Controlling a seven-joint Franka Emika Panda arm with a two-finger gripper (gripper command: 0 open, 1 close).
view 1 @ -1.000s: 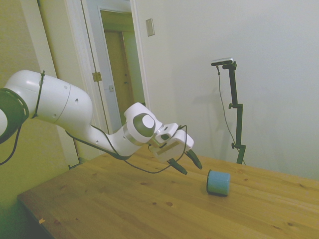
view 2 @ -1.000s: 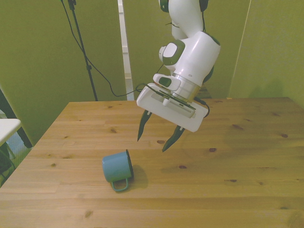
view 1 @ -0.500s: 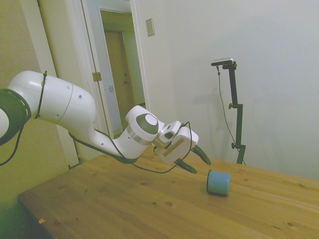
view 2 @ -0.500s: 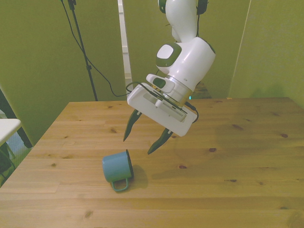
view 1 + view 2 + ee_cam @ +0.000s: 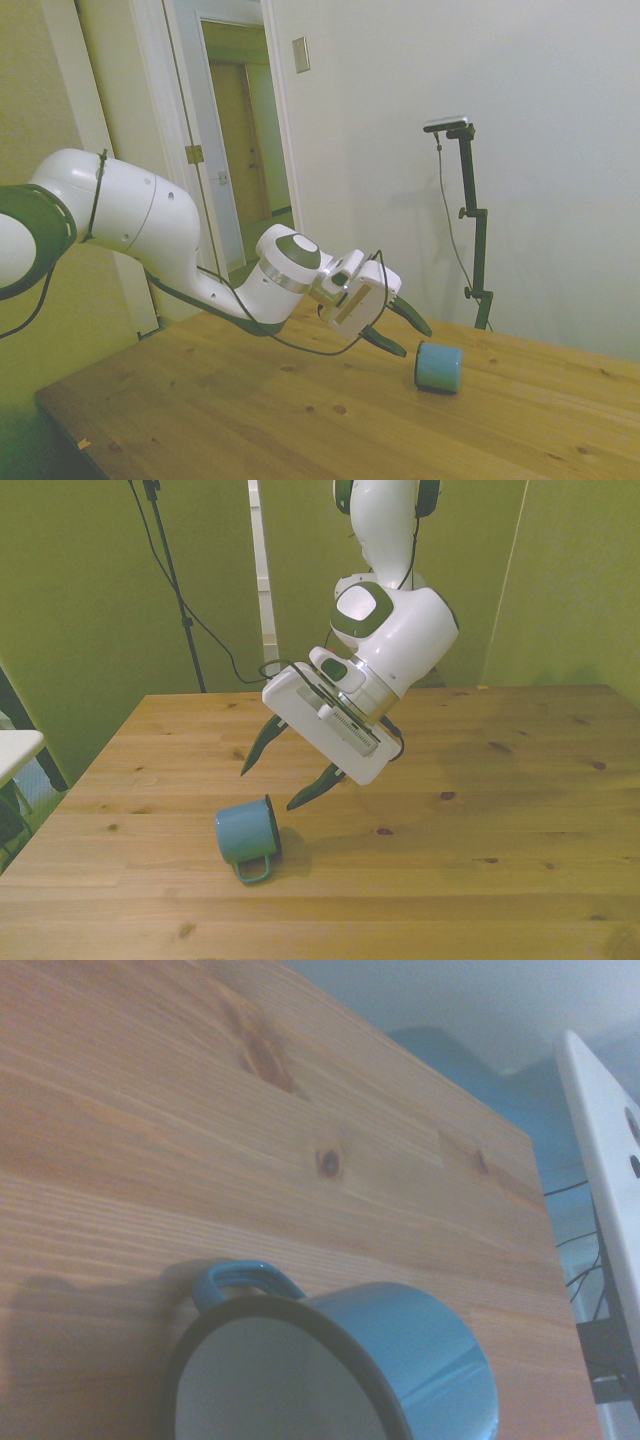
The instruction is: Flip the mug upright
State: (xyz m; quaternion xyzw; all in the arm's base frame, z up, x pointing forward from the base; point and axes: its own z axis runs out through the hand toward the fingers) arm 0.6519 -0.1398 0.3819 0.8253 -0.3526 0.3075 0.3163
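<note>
Front view: one mug (image 5: 246, 831) lies sideways on one table (image 5: 520, 810); the pincer (image 5: 277, 780) hovers spread above.

Wooden table (image 5: 480, 810), knotty planks; light-blue mug (image 5: 247, 833) lying on side on it, handle flat on wood.

The gripper (image 5: 268, 777) stayed about level and moved toward the mug (image 5: 246, 833), tilting further, fingers (image 5: 256, 754) wide apart above the worktop (image 5: 500, 810).
</note>
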